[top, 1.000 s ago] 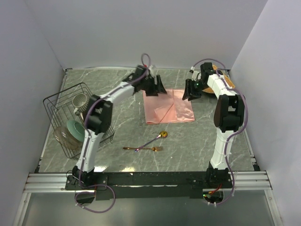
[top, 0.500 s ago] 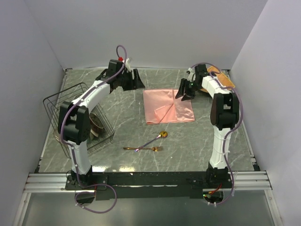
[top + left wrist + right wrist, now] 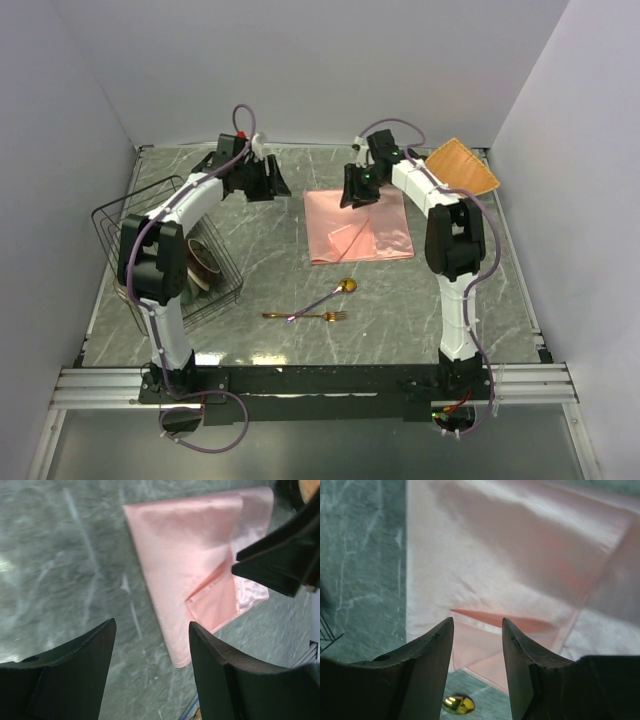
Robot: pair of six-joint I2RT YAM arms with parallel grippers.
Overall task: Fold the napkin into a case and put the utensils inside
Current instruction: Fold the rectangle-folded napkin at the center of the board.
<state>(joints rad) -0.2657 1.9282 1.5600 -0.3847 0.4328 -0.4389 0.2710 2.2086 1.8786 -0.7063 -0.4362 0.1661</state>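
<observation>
Napkin (image 3: 358, 230) is seen at 6 o'clock under the nearer right gripper (image 3: 356, 198). The left gripper (image 3: 280, 186) is placed at its 9 o'clock. Both are spread apart, empty.

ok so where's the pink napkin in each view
Top external: the napkin lies flat at mid-table, toward the far side.
Left wrist: napkin in the upper middle and right.
Right wrist: napkin fills most of the picture.
Shared landmark: its folded-over corner flap, visible in all three.
</observation>
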